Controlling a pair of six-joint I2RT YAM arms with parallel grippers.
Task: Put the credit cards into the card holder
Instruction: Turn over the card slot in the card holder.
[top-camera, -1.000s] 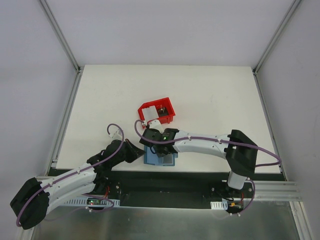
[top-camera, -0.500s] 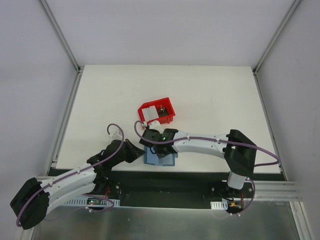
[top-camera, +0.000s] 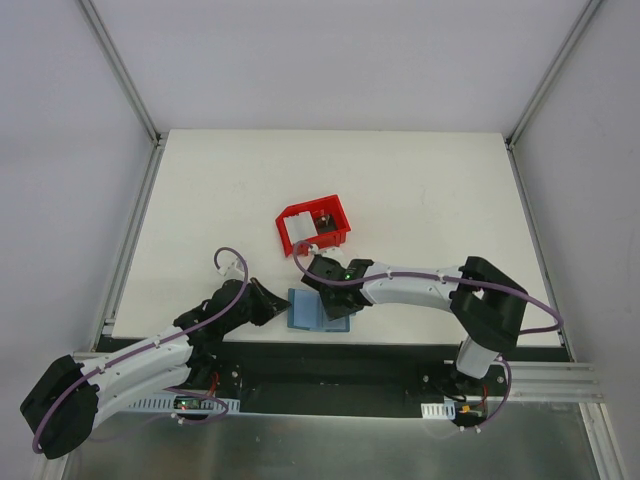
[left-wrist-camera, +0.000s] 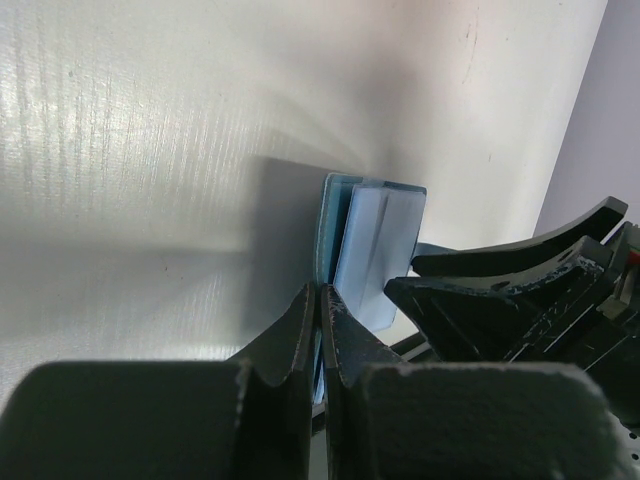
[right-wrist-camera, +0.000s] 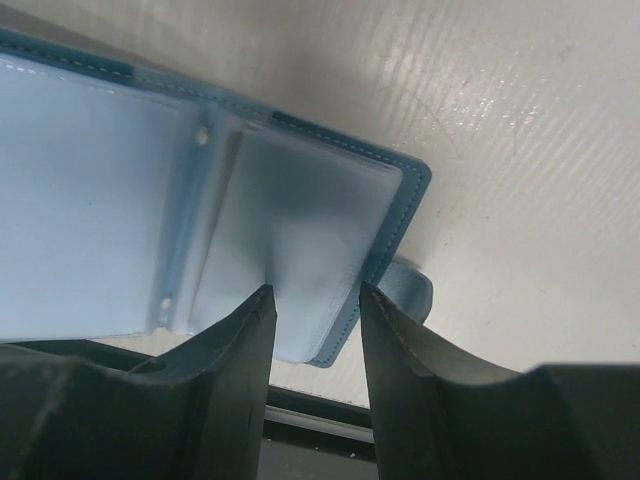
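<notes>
The teal-blue card holder (top-camera: 312, 310) lies spread open at the table's near edge, its pale blue inner pockets (right-wrist-camera: 120, 200) facing up. My left gripper (top-camera: 283, 305) is shut on its left edge; in the left wrist view a blue strip shows between the closed fingers (left-wrist-camera: 320, 295). My right gripper (right-wrist-camera: 315, 300) hovers open over the right flap, near the snap tab (right-wrist-camera: 412, 285), holding nothing. The credit cards sit in the red bin (top-camera: 338, 236): a pale one (top-camera: 299, 233) and a darker one (top-camera: 324, 219).
The red bin stands just beyond the card holder, close to the right arm's wrist (top-camera: 340, 273). The black base rail (top-camera: 330, 365) runs right below the table's near edge. White walls and metal posts enclose the table.
The right wrist has moved slightly right and lower over the card holder. Its jaws stand slightly wider. The left arm has kept its place.
</notes>
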